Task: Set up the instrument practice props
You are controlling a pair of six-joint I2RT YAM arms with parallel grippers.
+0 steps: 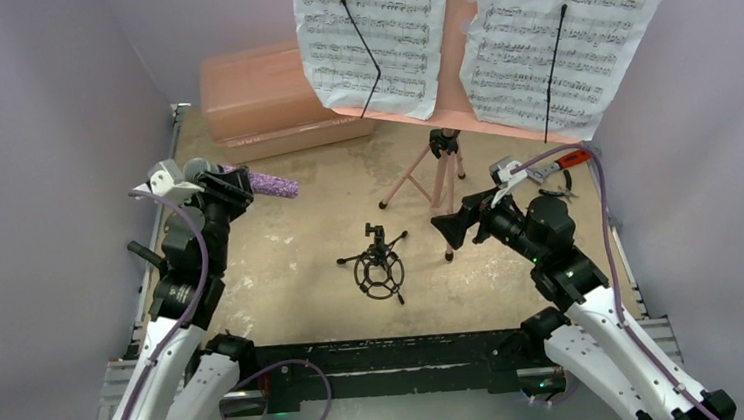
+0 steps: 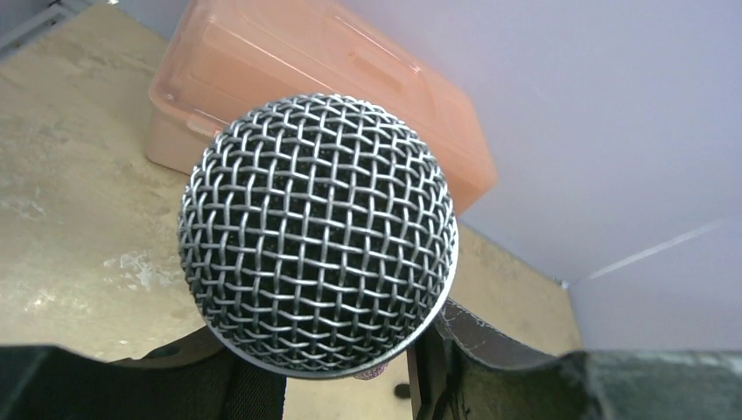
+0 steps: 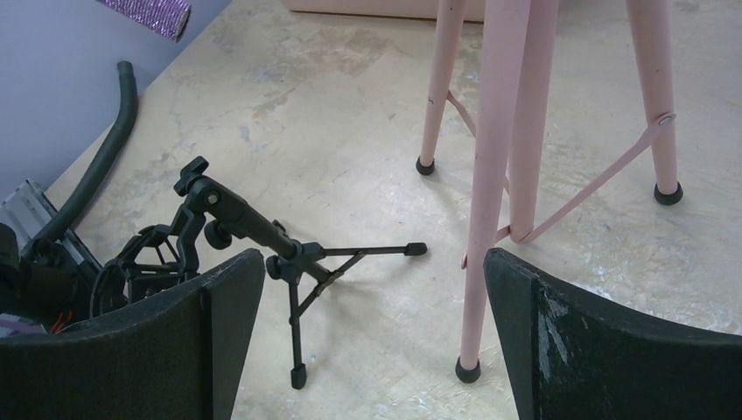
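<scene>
The mic stand [image 1: 380, 267] sits on the counter [image 1: 282, 267], holder empty. Beside it the right tool [image 1: 447, 226] hangs wide apart, empty. The left tool [image 1: 231, 188] is clamped on the mic [image 1: 274, 185], aloft. Behind, the music stand [image 1: 443, 179] stands upright with sheets [image 1: 375, 39] on it, seemingly done. Seating the mic is left.

Pink music stand [image 1: 458, 73] upright, pages [image 1: 374, 34] clipped, purple microphone [image 1: 273, 184] gripped, black tripod [image 1: 377, 265] mid-table
</scene>
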